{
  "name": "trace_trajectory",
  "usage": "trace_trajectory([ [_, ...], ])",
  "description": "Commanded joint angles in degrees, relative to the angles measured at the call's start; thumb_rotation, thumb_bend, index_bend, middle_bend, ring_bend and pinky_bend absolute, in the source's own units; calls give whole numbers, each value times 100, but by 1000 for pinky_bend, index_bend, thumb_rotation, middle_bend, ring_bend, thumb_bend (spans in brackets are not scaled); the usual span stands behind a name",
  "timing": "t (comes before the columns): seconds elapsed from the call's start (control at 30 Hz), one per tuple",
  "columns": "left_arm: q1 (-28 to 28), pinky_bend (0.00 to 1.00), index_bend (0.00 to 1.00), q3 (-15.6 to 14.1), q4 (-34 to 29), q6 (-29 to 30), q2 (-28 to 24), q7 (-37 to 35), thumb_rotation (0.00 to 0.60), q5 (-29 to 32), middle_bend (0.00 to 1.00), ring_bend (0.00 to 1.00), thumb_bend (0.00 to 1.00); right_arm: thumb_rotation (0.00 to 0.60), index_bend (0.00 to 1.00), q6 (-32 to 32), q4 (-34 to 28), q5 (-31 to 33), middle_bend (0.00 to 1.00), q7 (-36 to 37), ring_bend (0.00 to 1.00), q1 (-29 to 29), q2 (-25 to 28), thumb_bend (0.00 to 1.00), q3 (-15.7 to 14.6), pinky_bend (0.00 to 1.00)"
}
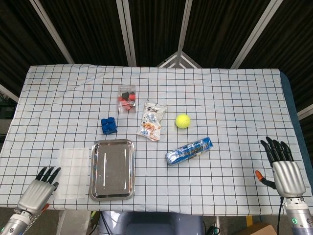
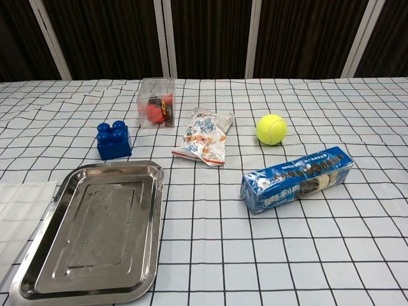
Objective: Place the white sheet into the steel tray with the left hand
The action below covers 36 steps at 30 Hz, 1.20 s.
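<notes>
The white sheet point(image 1: 72, 172) lies flat on the checkered cloth at the front left, just left of the steel tray point(image 1: 112, 169). In the chest view the white sheet point(image 2: 18, 217) shows at the left edge beside the steel tray point(image 2: 89, 239), which has nothing in it. My left hand point(image 1: 38, 189) hovers at the table's front left corner, fingers apart and holding nothing, a little short of the sheet's near corner. My right hand point(image 1: 285, 171) is open at the front right edge. Neither hand shows in the chest view.
Behind the tray sits a blue block point(image 1: 108, 125) and a clear box of red parts point(image 1: 126, 98). A snack bag point(image 1: 151, 121), a yellow tennis ball point(image 1: 183, 121) and a blue cookie pack point(image 1: 189, 150) lie in the middle.
</notes>
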<state>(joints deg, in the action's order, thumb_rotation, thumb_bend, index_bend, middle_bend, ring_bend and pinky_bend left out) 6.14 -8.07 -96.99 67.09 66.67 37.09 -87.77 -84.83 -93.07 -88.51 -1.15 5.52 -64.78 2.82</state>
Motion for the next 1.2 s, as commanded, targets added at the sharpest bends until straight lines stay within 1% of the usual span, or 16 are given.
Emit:
trace_trajectory([
  [0.03, 77, 0, 453, 36, -6, -145, 32, 128, 600, 157, 0, 0, 200, 600, 0, -1, 1, -4, 0, -4, 0, 1, 0, 313, 0, 0],
  [0.13, 138, 0, 454, 32, -51, -249, 22, 260, 600, 259, 0, 0, 201, 600, 0, -6, -1, -6, 0, -9, 0, -2, -3, 314, 0, 0],
  [0.3, 183, 0, 454, 58, -36, -256, 54, 327, 600, 328, 0, 0, 202, 600, 0, 0, -5, 12, 0, 7, 0, -4, -4, 313, 5, 0],
  [0.43, 320, 0, 454, 116, 32, -375, 193, 353, 600, 371, 0, 0, 203, 600, 0, 0, -16, 19, 0, 3, 0, -7, -10, 313, 5, 0],
  [0.63, 422, 0, 460, 99, 73, -482, 326, 429, 600, 403, 0, 0, 208, 600, 0, -3, -21, 39, 0, 20, 0, -14, -8, 314, 13, 0],
  [0.73, 454, 0, 467, 88, 90, -515, 374, 453, 600, 434, 0, 0, 245, 600, 0, -9, -18, 36, 0, 23, 0, -17, -7, 313, 13, 0],
  [0.87, 478, 0, 491, 67, 113, -516, 412, 416, 600, 444, 0, 0, 368, 600, 0, -11, -15, 35, 0, 37, 0, -18, -4, 313, 15, 0],
  [0.93, 488, 0, 508, 52, 120, -518, 411, 371, 600, 439, 0, 0, 405, 600, 0, -7, -15, 36, 0, 43, 0, -17, -2, 312, 16, 0],
  [1.07, 500, 0, 544, 24, 149, -493, 412, 258, 600, 403, 0, 0, 459, 600, 0, -3, -11, 35, 0, 48, 0, -15, -2, 313, 17, 0],
  [1.2, 506, 0, 567, -5, 153, -456, 395, 143, 600, 361, 0, 0, 477, 600, 0, -4, -16, 36, 0, 54, 0, -18, 1, 313, 15, 0],
])
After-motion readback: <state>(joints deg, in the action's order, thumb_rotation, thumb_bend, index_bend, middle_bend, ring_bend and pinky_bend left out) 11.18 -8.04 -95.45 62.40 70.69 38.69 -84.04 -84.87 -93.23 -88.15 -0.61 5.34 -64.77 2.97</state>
